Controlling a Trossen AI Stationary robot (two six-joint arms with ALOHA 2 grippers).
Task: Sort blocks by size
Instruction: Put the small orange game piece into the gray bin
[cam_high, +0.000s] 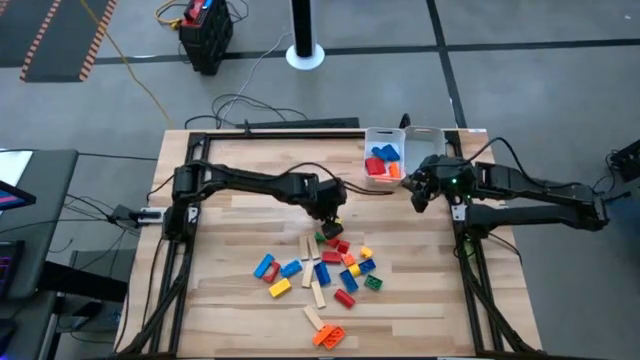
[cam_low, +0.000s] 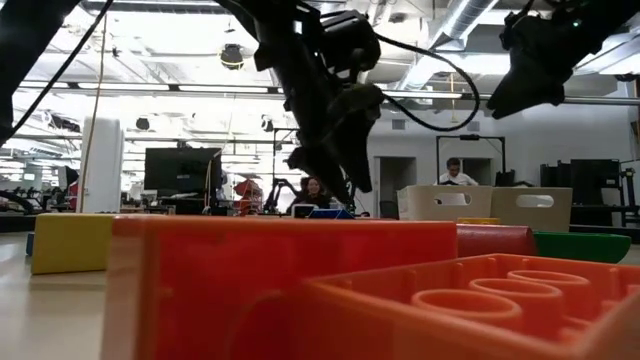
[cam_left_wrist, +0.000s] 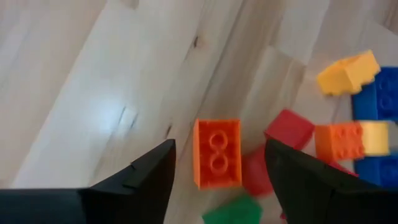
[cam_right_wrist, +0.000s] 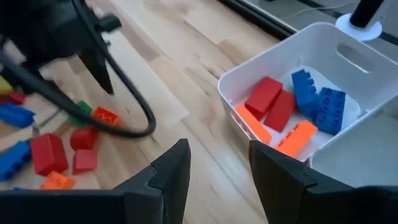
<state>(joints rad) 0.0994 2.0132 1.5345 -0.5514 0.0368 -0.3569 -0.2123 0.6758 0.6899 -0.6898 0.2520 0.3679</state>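
Several red, blue, orange, yellow and green studded blocks and pale wooden bars lie in a loose pile (cam_high: 325, 275) on the wooden table. My left gripper (cam_high: 330, 208) is open above the pile's far end. In the left wrist view (cam_left_wrist: 217, 186) its fingers stand on either side of a small orange block (cam_left_wrist: 217, 152) that lies flat on the table, without touching it. My right gripper (cam_high: 418, 192) is open and empty beside a white tray (cam_right_wrist: 249, 68). The tray holds red, blue and orange blocks (cam_right_wrist: 292, 109).
A second white tray (cam_high: 428, 138) stands to the right of the first, at the table's far edge. A large orange block (cam_low: 300, 290) fills the low view's foreground. Bare table lies left of the pile. People sit in the room behind.
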